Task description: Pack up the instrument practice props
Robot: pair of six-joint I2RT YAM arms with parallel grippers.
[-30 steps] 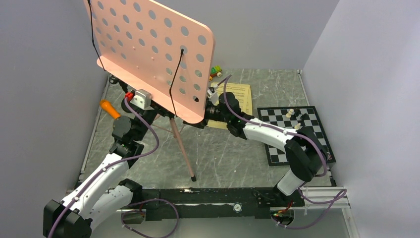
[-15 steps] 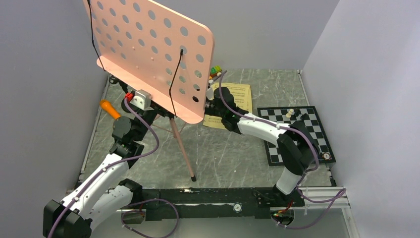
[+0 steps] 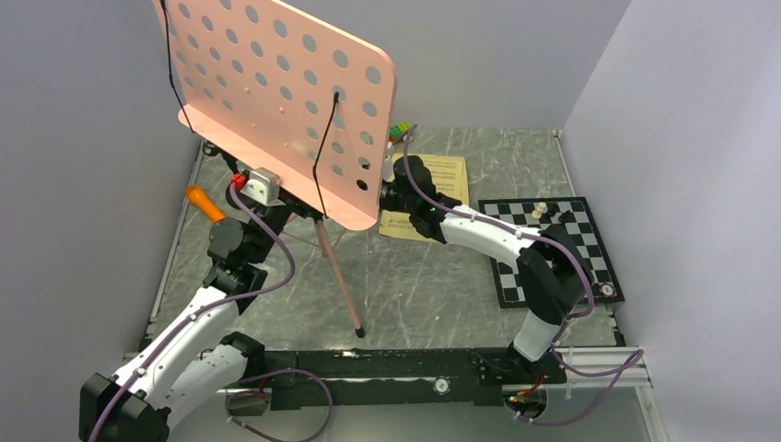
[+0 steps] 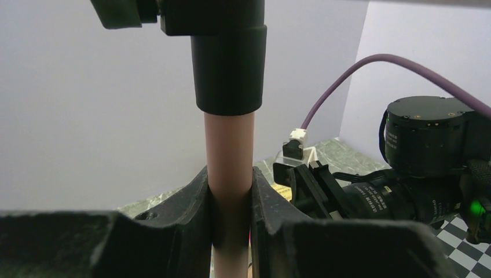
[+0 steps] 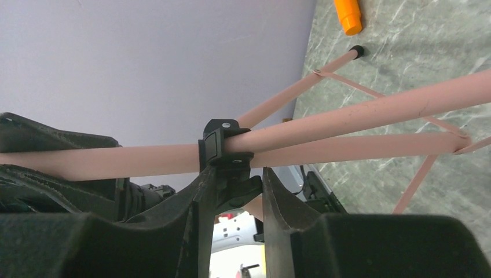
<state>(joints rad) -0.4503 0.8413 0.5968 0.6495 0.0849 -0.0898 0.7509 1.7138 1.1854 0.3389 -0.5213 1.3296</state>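
The pink perforated music stand (image 3: 276, 101) stands at the back left on its tripod legs (image 3: 341, 285). My left gripper (image 4: 230, 208) is shut on its pink pole (image 4: 230, 156), just below a black collar (image 4: 228, 63). In the top view this gripper is hidden under the desk. My right gripper (image 5: 234, 191) is closed around the black clamp lever (image 5: 231, 174) on the pole (image 5: 376, 110). The orange microphone (image 3: 204, 203) lies by the left wall and also shows in the right wrist view (image 5: 347, 14). Yellow sheet music (image 3: 442, 180) lies behind the right arm. The black mic stand is out of view.
A chessboard (image 3: 553, 244) with a few pieces lies at the right. A small block toy car (image 3: 399, 131) sits at the back beside the desk edge. Walls close in on the left, back and right. The right arm (image 4: 428, 150) reaches close beside the left gripper.
My right gripper has moved left and back, in under the desk edge to the pole's clamp. The left arm and the stand have barely moved.
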